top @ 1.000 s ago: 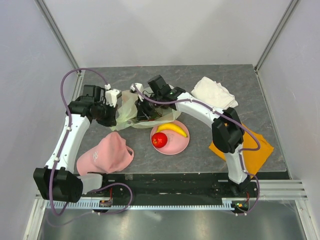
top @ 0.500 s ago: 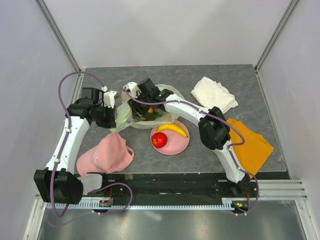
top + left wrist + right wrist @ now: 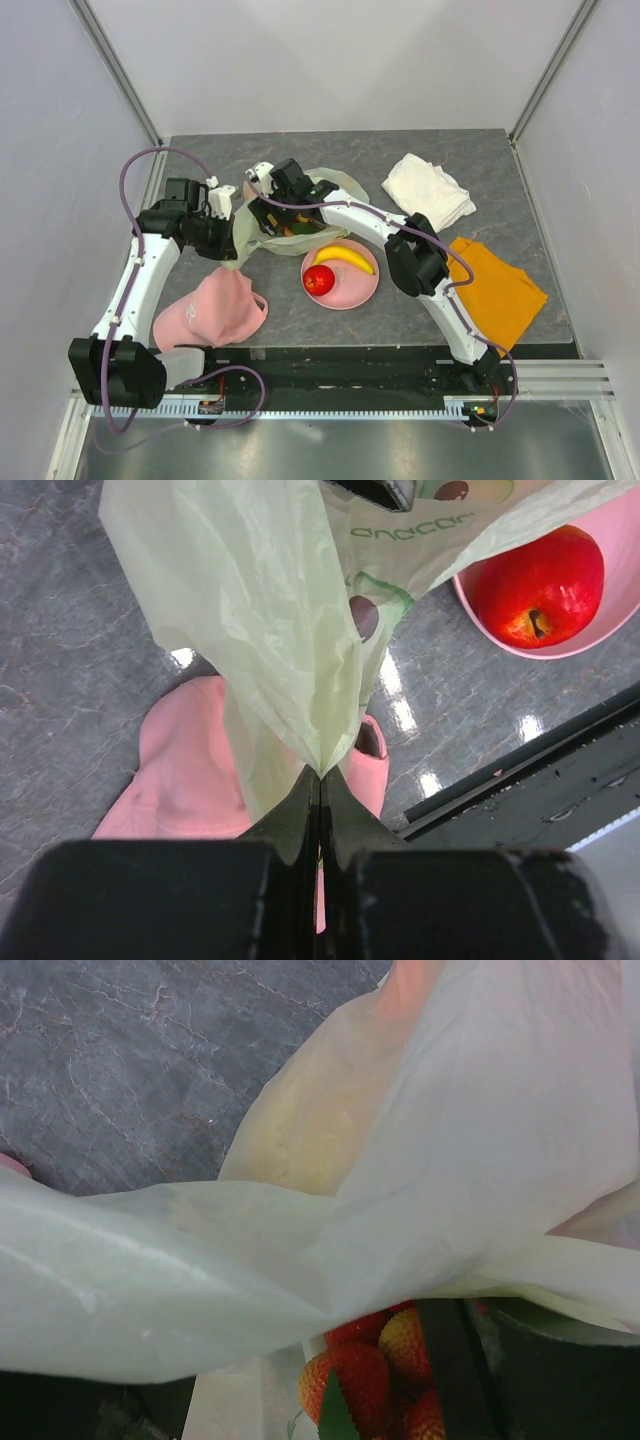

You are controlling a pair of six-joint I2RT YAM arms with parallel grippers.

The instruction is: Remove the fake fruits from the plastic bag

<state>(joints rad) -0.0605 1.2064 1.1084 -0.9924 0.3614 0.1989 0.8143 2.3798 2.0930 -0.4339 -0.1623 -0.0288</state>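
Grey stone table (image 3: 560, 180): the plastic bag (image 3: 250, 228) lies at 10 o'clock from the pink plate (image 3: 362, 294), which carries 2 fruits, an apple (image 3: 319, 280) and a banana (image 3: 345, 257). On a bag fold the left gripper (image 3: 320, 780) is clenched. Inside the bag, the right gripper (image 3: 320, 1385) stands released, the berry cluster (image 3: 365, 1370) between its jaws.

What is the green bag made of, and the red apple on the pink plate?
The bag looks like thin plastic film: it crinkles and light shows through. The apple seems glossy moulded plastic, going by its shiny highlights, though I can't be sure.
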